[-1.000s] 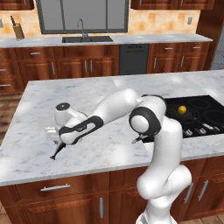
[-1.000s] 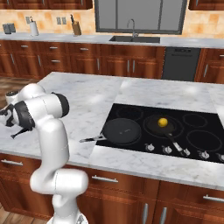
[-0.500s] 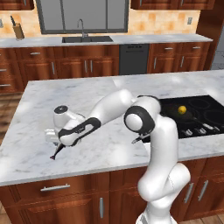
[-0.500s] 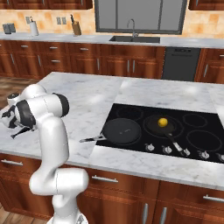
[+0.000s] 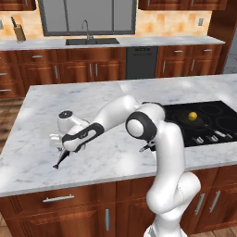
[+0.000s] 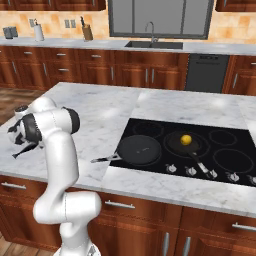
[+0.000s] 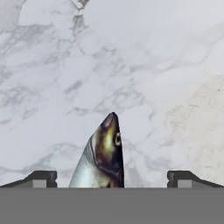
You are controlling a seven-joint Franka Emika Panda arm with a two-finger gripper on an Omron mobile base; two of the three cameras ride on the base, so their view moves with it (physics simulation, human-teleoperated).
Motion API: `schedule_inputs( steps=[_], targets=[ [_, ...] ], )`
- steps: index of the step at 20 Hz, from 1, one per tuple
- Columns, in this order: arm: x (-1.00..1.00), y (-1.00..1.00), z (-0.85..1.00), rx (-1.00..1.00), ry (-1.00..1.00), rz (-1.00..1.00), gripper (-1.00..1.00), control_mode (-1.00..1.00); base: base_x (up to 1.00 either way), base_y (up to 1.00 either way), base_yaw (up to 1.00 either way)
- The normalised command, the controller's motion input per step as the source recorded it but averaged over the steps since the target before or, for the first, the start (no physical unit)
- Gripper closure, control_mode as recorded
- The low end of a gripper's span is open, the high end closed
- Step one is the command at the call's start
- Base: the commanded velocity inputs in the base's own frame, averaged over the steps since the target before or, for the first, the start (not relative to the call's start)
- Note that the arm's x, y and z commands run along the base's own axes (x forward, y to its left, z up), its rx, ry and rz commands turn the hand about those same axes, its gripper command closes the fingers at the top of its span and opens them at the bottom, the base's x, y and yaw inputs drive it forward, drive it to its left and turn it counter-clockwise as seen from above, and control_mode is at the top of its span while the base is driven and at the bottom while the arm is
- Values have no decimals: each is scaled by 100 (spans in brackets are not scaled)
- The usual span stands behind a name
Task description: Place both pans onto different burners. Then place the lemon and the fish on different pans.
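The fish (image 7: 104,154) lies on the marble island counter (image 5: 111,97), its head showing between my fingertips (image 7: 42,178) in the hand view. My gripper (image 7: 112,178) is open, astride the fish, with a gap on each side. In the left base view the gripper (image 5: 63,148) is low at the counter's left, and the fish's tail (image 5: 56,165) pokes out below it. Two black pans sit on burners of the cooktop (image 6: 240,172). The left pan (image 6: 139,149) is empty. The right pan (image 6: 172,144) holds the lemon (image 6: 186,139).
Silver knobs (image 6: 191,171) line the cooktop's front edge. The left pan's handle (image 6: 101,160) juts over the marble toward the arm. Free burners (image 6: 222,137) lie at the cooktop's right and back. A sink counter (image 6: 150,45) runs along the far wall.
The hand has sunk slightly toward the counter over the fish. The jaws stay wide; pans and lemon have not moved.
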Motion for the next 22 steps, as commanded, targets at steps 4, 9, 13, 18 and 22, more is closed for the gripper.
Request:
schedule_inputs(
  steps=[4, 9, 13, 18, 22],
  targets=[
    [5, 2, -32, 0, 0, 0, -100, -100, 0, 0, 0],
    [1, 12, -21, 0, 0, 0, -100, -100, 0, 0, 0],
    [3, 19, -34, 0, 0, 0, 100, -100, 0, 0, 0],
    [0, 2, -21, 0, 0, 0, 100, -100, 0, 0, 0],
    [0, 0, 27, 6, -7, -5, 100, -100, 0, 0, 0]
  ],
)
